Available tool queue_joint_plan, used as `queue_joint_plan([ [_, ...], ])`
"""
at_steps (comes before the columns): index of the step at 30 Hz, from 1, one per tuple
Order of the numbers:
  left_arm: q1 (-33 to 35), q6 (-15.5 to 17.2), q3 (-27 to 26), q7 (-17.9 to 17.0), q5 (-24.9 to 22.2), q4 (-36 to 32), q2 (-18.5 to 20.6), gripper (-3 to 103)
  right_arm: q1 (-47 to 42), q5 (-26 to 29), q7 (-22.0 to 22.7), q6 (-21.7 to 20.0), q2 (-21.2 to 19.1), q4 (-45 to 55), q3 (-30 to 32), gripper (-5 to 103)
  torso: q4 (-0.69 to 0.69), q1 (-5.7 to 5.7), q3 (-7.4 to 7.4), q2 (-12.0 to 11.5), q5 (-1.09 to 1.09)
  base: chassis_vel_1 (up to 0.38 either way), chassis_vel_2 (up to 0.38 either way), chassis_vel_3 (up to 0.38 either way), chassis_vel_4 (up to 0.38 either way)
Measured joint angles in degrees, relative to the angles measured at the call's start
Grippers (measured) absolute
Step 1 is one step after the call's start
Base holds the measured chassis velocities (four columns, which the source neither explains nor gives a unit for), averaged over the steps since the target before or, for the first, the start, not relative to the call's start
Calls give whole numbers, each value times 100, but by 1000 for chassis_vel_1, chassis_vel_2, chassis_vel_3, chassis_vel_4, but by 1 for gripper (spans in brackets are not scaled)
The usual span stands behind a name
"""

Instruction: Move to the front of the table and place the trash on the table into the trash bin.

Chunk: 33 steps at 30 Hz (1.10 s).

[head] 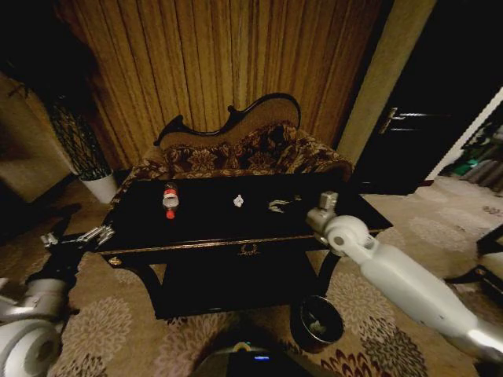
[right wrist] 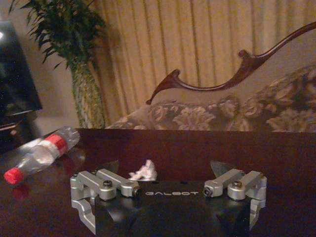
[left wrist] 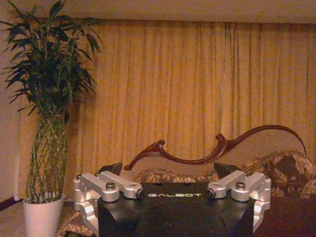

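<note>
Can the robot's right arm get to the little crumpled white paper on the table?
Probably yes. The right end effector is open, low over the glossy black table, and the small crumpled white paper lies just ahead with nothing between them.

The right arm (head: 409, 287) is a smooth, glossy white tube with a rounded ball-like joint and a grey metal wrist block (head: 321, 214). The left arm (head: 31, 314) is white and grey with darker segments. Each wrist camera shows a matte black gripper body (right wrist: 168, 210) lettered "GALBOT" in pale print, flanked by silver machined aluminium linkages (left wrist: 106, 187) fastened with dark round-headed screws.
</note>
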Motion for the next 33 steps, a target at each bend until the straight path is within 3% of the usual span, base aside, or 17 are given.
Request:
queue_joint_plan([
  [9,78,-19,-30,6,18,12,-57,100,568,-187,196,-171,527,-363,-675,100,-1,0,0,0,1,0,0,0,0],
  [11,72,-20,-7,7,18,-31,-54,100,748,-418,295,-361,828,-713,-924,100,0,0,0,0,1,0,0,0,0],
  [16,70,-20,-7,8,20,-91,-53,100,924,-458,634,-656,1080,-1007,-1036,100,-1,0,0,0,1,0,0,0,0],
  [23,85,-22,-35,8,15,-160,-67,100,1048,-444,953,-897,1229,-1152,-1113,100,-1,0,-1,0,1,0,0,0,0],
  [33,95,-23,-25,12,14,-209,-131,100,1173,-260,941,-924,1300,-1148,-1211,100,-1,0,-1,0,1,0,0,0,0],
])
